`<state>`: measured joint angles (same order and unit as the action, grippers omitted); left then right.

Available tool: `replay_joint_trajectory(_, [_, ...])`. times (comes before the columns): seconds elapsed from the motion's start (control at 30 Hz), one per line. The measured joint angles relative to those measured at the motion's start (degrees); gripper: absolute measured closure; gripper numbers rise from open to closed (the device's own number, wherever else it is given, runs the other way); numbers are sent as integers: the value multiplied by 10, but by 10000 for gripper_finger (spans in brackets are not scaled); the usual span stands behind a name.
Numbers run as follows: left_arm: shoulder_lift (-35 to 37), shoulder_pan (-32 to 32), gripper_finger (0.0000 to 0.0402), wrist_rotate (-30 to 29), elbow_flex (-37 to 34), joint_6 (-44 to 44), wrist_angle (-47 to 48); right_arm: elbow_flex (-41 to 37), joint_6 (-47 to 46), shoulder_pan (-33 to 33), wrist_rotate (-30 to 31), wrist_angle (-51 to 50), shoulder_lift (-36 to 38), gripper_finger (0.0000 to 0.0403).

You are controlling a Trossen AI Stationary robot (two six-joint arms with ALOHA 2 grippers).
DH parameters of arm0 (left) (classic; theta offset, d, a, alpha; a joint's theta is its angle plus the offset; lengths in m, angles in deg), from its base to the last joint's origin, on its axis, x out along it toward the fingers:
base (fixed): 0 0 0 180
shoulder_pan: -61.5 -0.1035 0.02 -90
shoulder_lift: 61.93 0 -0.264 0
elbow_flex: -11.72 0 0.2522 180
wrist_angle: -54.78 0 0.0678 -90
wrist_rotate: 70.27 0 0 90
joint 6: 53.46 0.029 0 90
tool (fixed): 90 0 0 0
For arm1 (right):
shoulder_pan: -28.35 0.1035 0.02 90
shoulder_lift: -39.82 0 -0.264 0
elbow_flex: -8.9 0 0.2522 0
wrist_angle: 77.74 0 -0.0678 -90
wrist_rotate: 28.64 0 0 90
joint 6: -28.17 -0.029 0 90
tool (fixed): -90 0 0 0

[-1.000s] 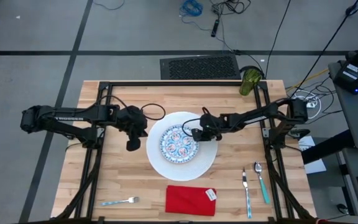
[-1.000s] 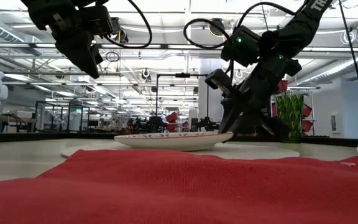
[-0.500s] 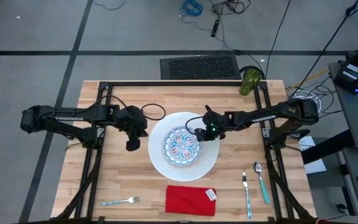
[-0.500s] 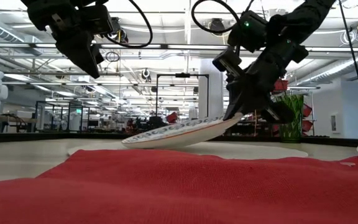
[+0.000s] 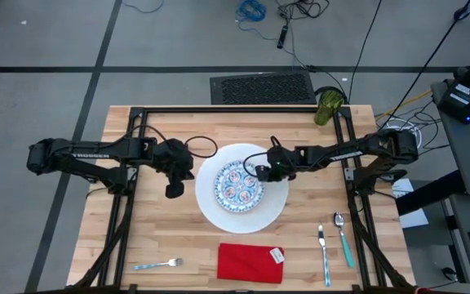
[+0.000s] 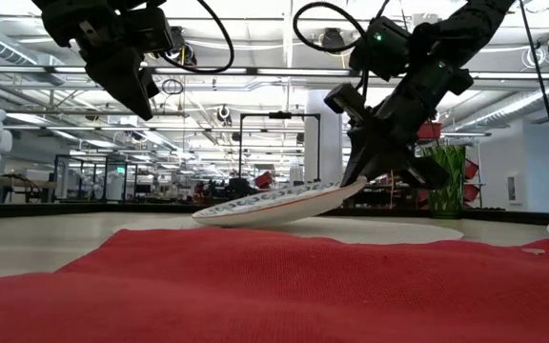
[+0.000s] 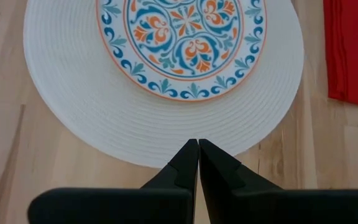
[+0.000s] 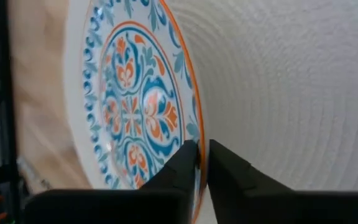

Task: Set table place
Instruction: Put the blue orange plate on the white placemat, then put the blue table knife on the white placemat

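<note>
The small blue-patterned plate sits on the big white placemat at the table's middle. It is tilted: its left edge rests on the white placemat and its right edge is raised. My right gripper is shut on that plate's right rim. My left gripper is shut and empty. It hangs above the table just left of the white placemat, high up in the low view. My right gripper pinches the small plate's right rim between its two fingers, one above and one below the rim. The fingers slant down from the table's right side. The held side is lifted while the opposite edge lies on the white placemat.
A red napkin lies near the front edge, with a fork to its left and a knife and teal-handled spoon to its right. A green cup stands at the far right corner.
My right gripper has risen a little with the small plate's right rim and moved slightly toward the table's right. The plate, flat on the white placemat a second ago, is now tipped up on its right side; its left edge has stayed down.
</note>
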<state>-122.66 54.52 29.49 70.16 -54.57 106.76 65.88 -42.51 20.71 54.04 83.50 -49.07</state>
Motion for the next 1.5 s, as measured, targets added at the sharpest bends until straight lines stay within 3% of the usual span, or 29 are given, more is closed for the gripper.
replay_joint_trajectory(0.27, [0,0,402,0,0,0,0,0,5,1,3,-13,0,266])
replay_joint_trajectory(0.4, [0,0,402,0,0,0,0,10,8,7,-2,-32,11,238])
replay_joint_trajectory(0.57, [0,0,402,0,0,0,0,44,22,14,-1,-97,55,239])
replay_joint_trajectory(0.77, [0,0,402,0,0,5,0,111,29,35,29,-246,109,247])
replay_joint_trajectory(0.97, [0,0,402,0,0,5,21,201,18,111,33,-378,130,248])
replay_joint_trajectory(1.2, [0,0,402,0,0,15,32,238,-117,227,51,-462,114,248])
replay_joint_trajectory(1.37, [0,0,402,1,0,33,33,238,-264,293,93,-466,83,248])
replay_joint_trajectory(1.5, [0,0,402,3,0,51,32,238,-352,331,81,-466,49,248])
